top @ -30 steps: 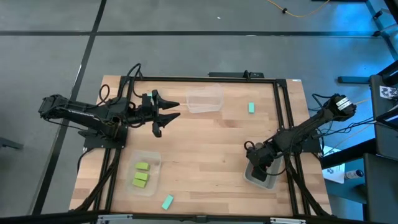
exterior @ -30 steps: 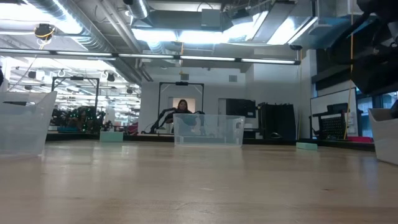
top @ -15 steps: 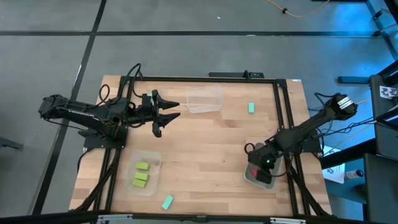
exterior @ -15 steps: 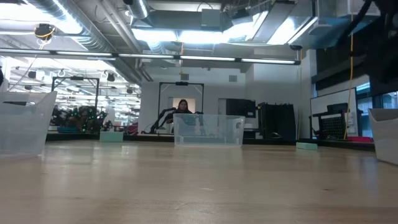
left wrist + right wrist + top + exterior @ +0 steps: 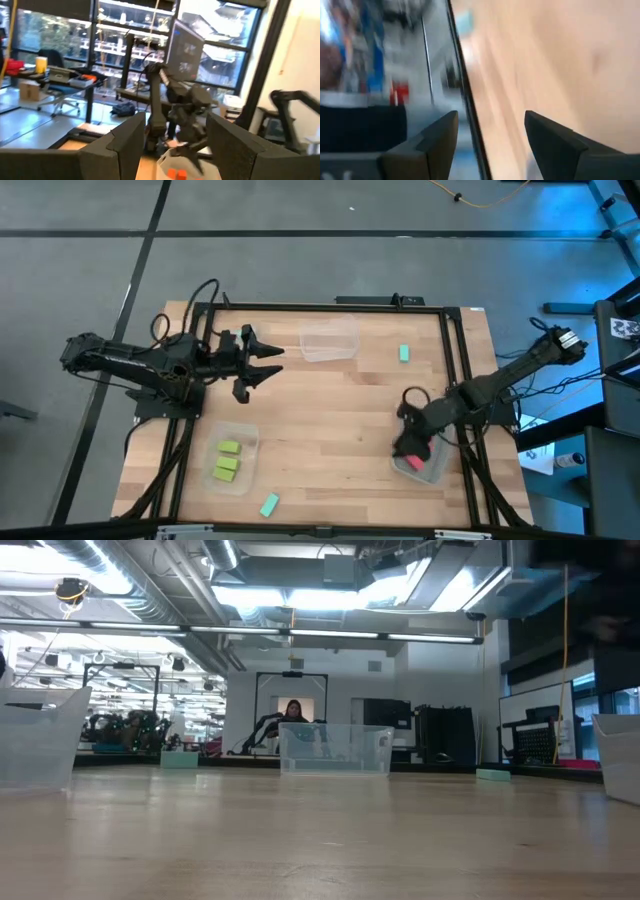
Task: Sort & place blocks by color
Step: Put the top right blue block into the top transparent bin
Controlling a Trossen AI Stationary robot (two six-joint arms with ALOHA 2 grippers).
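Note:
Red-pink blocks (image 5: 413,463) lie in a grey tub (image 5: 430,472) at the table's near right; they also show in the left wrist view (image 5: 176,174). My right gripper (image 5: 404,445) hangs open just above that tub, nothing between its fingers (image 5: 490,117). Three lime green blocks (image 5: 227,461) lie in a clear tub (image 5: 246,436) at the near left. One teal block (image 5: 404,353) lies flat on the table at the far right, another (image 5: 268,504) by the near edge. My left gripper (image 5: 272,362) waits open in the air at the far left (image 5: 175,120).
A second clear tub (image 5: 330,340) stands at the far middle of the table (image 5: 335,748). A black frame (image 5: 452,360) runs around the table's edges. Bare wood lies across the middle between the tubs.
My right gripper has risen out of the near-right tub and tipped up from pointing steeply down toward level. The red-pink blocks, hidden under it before, now show lying in the tub.

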